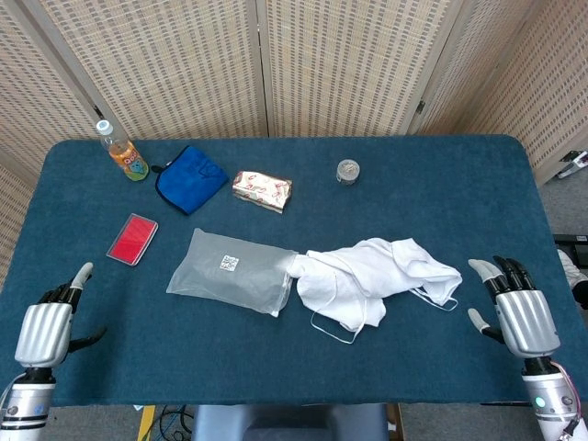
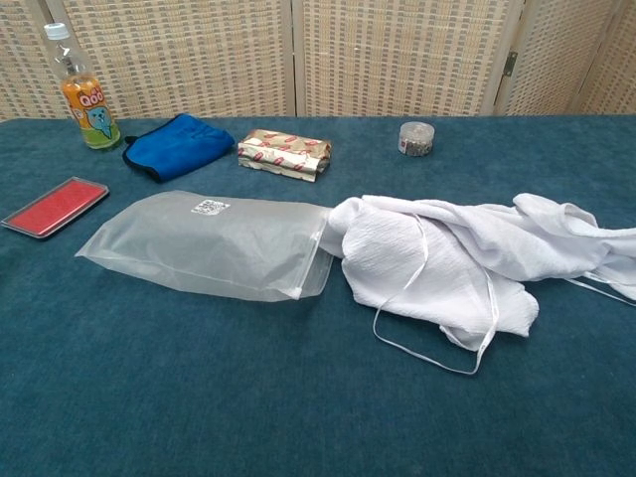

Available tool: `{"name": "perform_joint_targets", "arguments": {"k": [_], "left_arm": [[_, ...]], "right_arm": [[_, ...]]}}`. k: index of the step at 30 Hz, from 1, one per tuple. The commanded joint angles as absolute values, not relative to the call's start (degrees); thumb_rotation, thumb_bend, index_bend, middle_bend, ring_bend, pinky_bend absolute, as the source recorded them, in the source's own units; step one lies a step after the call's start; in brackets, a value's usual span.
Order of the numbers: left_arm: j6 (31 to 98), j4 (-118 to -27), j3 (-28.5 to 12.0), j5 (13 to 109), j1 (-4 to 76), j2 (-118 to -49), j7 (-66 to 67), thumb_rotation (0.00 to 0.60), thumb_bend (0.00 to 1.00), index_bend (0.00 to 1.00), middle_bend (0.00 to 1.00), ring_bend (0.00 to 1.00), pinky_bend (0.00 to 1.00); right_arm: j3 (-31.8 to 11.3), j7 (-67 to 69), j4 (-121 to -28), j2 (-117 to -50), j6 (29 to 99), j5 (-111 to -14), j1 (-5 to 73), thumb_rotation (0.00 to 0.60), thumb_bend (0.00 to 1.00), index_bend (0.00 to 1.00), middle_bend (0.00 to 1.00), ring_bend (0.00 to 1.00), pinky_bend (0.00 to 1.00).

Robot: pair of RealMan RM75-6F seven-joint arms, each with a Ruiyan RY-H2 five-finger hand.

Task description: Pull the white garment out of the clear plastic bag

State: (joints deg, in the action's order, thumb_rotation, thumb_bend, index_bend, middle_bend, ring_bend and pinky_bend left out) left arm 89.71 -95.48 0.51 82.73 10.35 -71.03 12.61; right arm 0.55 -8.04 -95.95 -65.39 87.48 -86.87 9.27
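The white garment lies crumpled on the blue table, right of the clear plastic bag, with one edge at the bag's mouth. The bag lies flat with a white label on top. My left hand hovers at the table's front left corner, fingers apart, holding nothing. My right hand is at the front right corner, fingers spread and empty, well clear of the garment. Neither hand shows in the chest view.
Along the back stand an orange drink bottle, a blue cloth, a patterned pouch and a small round tin. A red flat case lies left of the bag. The blue table ends close before the hands.
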Motion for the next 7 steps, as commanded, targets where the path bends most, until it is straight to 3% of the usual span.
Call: {"name": "perform_joint_targets", "arguments": {"k": [1, 7], "left_arm": [[90.6, -95.1, 0.9, 83.7, 9.2, -71.4, 12.4, 0.6, 0.15, 0.04, 0.21, 0.29, 0.34], [91.4, -94.8, 0.7, 84.8, 8.0, -71.2, 12.9, 0.6, 0.15, 0.04, 0.21, 0.29, 0.34]], "right_arm": [[0.5, -6.2, -96.1, -64.7, 86.9, -86.5, 8.8, 0.6, 0.25, 0.16, 0.23, 0.11, 0.15], [0.2, -6.0, -96.5, -64.2, 87.0, -86.9, 8.0, 0.6, 0.25, 0.16, 0.23, 0.11, 0.15]]}}
